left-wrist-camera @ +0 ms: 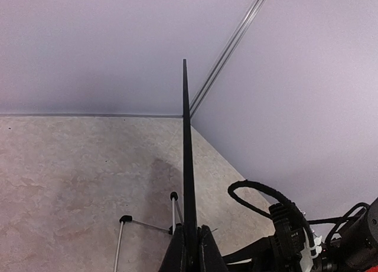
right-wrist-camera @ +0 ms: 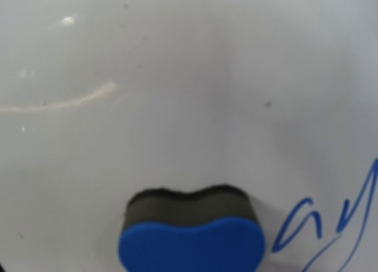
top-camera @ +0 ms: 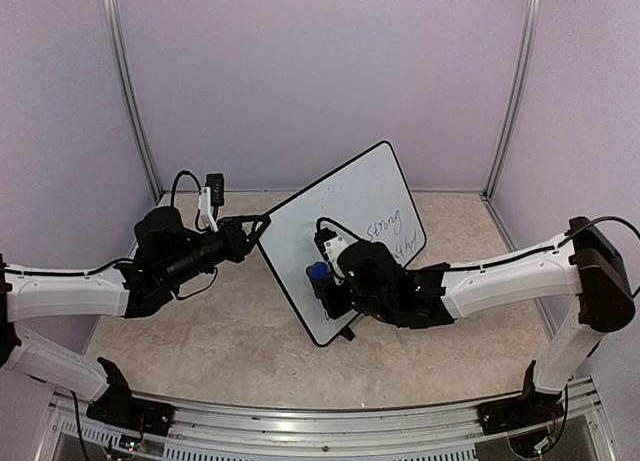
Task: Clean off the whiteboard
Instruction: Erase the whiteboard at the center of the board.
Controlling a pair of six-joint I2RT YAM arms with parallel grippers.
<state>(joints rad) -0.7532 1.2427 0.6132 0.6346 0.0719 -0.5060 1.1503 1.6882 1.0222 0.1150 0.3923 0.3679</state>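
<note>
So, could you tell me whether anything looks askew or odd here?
Nothing looks damaged or spilled. The whiteboard stands slanted across the table, its rim pinched in the left gripper. Some handwriting is left on its right part, near the eraser, and a faint smear crosses the blank area.
</note>
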